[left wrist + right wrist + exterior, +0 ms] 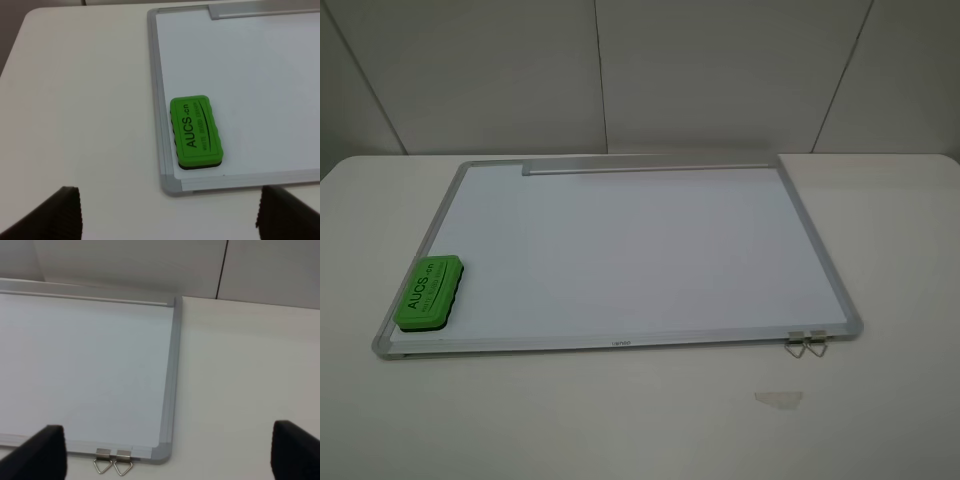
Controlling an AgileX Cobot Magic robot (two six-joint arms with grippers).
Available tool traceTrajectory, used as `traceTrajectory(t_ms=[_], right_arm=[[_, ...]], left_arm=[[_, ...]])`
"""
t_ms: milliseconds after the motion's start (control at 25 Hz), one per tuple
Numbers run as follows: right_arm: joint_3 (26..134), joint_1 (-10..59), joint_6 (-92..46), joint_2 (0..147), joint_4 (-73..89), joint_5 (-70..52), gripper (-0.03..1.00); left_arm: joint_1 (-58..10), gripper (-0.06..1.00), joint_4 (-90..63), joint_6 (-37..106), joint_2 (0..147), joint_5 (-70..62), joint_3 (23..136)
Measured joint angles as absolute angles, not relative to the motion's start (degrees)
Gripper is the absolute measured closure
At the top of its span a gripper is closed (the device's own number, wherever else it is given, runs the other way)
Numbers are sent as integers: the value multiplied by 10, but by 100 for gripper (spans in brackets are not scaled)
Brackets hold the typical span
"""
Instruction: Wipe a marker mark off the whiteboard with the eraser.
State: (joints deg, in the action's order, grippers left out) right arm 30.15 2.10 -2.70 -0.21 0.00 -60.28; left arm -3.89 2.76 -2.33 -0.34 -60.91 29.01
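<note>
The whiteboard (pixel 640 250) lies flat on the white table, its silver-grey frame (pixel 154 85) running around it. The green eraser (pixel 428 293) with "AUCS" lettering rests flat on the board's near left corner, also in the left wrist view (pixel 195 132). No black marker mark shows on the board in any view. My left gripper (pixel 172 214) hovers over the table just off that corner, open and empty, its dark fingers (pixel 65 210) wide apart. My right gripper (pixel 170 452) is open and empty near the board's near right corner (pixel 162 452). Neither gripper appears in the high view.
Two small metal clips (pixel 807 343) (pixel 112 462) hang off the board's near edge at the right. A grey tray strip (pixel 645 165) runs along the far edge. A small pale scrap (pixel 778 398) lies on the table in front. Wall panels (pixel 640 70) stand behind the table.
</note>
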Motion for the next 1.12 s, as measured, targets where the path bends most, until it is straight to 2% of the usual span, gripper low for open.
traceTrajectory(t_ms=[1120], right_arm=[[301,21,-27,-2,0,-603,15]], left_arm=[[-39,22,28,-23,-3,-609,289]])
